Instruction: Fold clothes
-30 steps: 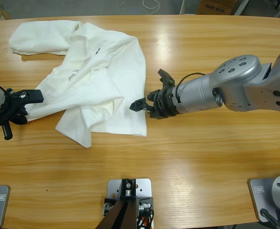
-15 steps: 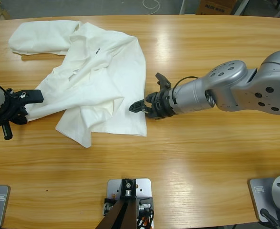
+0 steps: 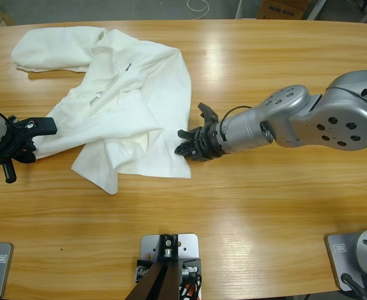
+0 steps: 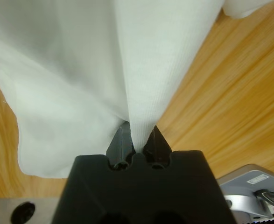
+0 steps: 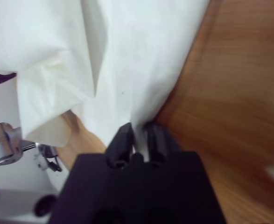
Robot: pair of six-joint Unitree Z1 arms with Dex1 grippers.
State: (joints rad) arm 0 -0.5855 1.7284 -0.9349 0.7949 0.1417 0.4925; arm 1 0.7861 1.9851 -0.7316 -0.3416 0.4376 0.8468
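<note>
Looking down from the high view, I see the white T-shirt (image 3: pixel 124 103) crumpled across the upper left of the worktop (image 3: pixel 264 206), one sleeve thrown out toward the far left corner and small black lettering showing near its middle. My left claw (image 3: pixel 38 134) sits at the shirt's left edge; along its wrist view the jaws are pinched together on a fold of the white cloth (image 4: pixel 141 70), which rises straight out from between them. My right claw (image 3: pixel 186 142) has come in from the right side and meets the shirt's lower right hem; in its wrist view the jaws are closed on that edge (image 5: pixel 137 107), with cloth fanning away above them. The shirt's lower corner hangs toward the near side between the two claws. Bare wood lies open on the whole near half and to the right of the shirt.
</note>
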